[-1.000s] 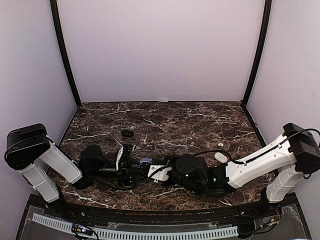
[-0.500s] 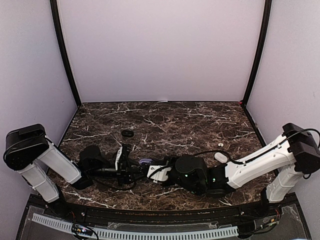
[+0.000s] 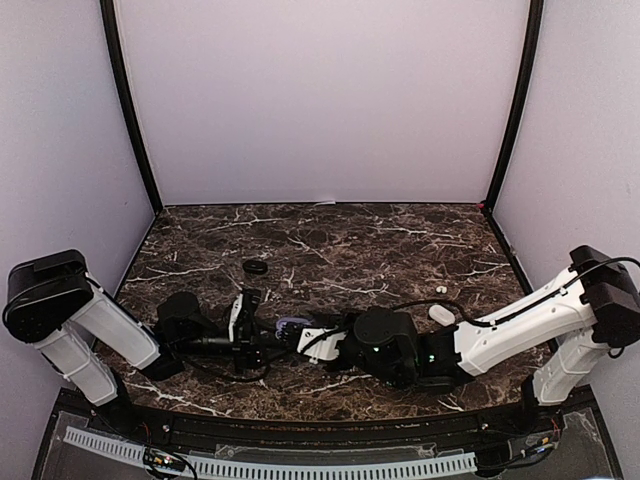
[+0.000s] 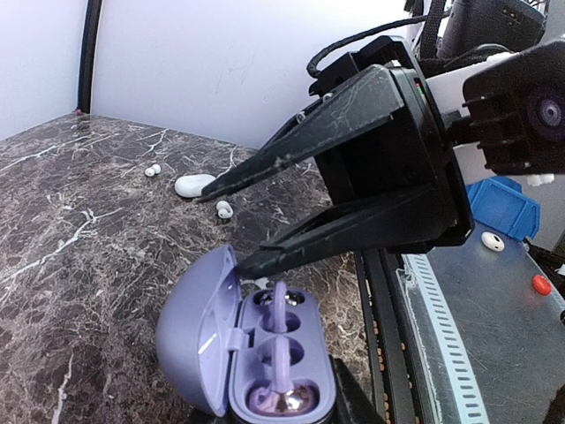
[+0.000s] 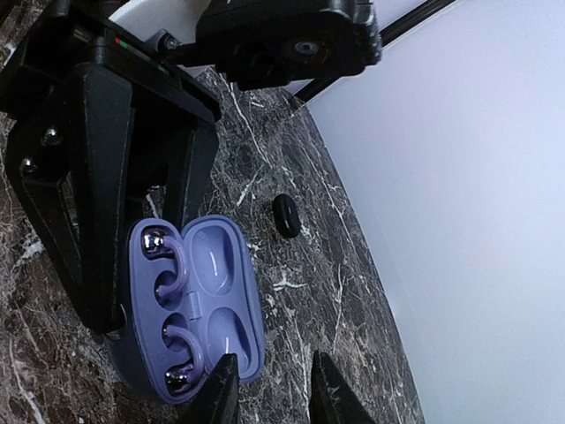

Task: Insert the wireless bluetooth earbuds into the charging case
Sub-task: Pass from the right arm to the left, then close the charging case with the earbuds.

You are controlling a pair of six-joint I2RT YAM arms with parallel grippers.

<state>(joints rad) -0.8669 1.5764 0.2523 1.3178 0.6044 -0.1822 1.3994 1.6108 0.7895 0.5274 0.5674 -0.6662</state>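
Left fingers (image 5: 88, 221) clamp the open purple case (image 5: 221, 291), buds (image 5: 152, 240) seated, wrist views only, right fingers (image 4: 291, 159) narrowly apart at its lid (image 4: 190, 327)

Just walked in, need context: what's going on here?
The left gripper holds the open purple case, with two purple buds seated inside. The right gripper hovers beside it, jaws open and empty. A white case and loose white buds lie on the table to the right.
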